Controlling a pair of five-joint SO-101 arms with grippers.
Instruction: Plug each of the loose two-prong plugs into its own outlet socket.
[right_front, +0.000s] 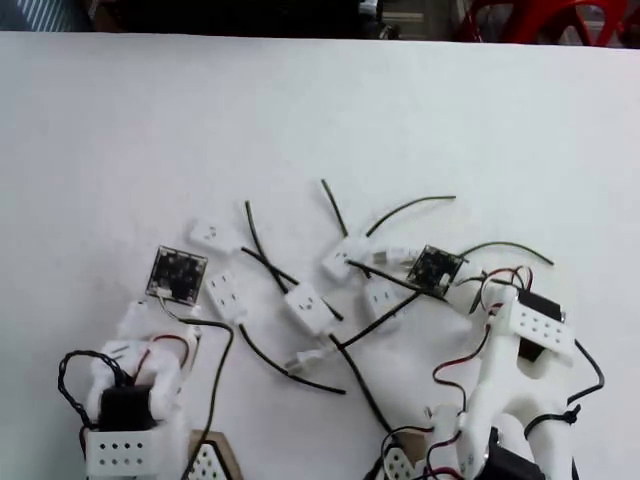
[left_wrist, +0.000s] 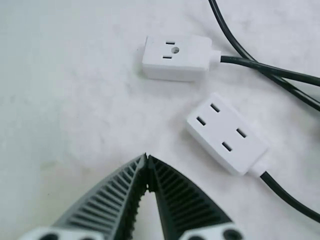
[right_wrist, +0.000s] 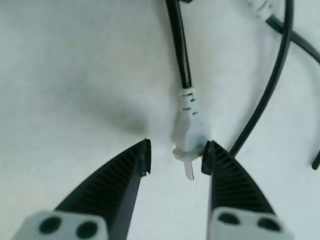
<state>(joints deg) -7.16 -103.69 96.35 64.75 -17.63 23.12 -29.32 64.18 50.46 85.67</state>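
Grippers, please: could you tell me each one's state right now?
Left gripper: shut, holding nothing.
Right gripper: open, plug between its fingers.

The left hand (left_wrist: 147, 161) had its tips pressed together over the bench (left_wrist: 60, 90). Near it lay a four-slot socket (left_wrist: 225, 132), and past that a three-hole socket (left_wrist: 175, 56), both with black cords (left_wrist: 270, 67).

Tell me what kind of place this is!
Probably a robot lab or workshop bench: two wired robot arms stand at a white table strewn with loose outlet sockets, black cords and a two-prong plug.
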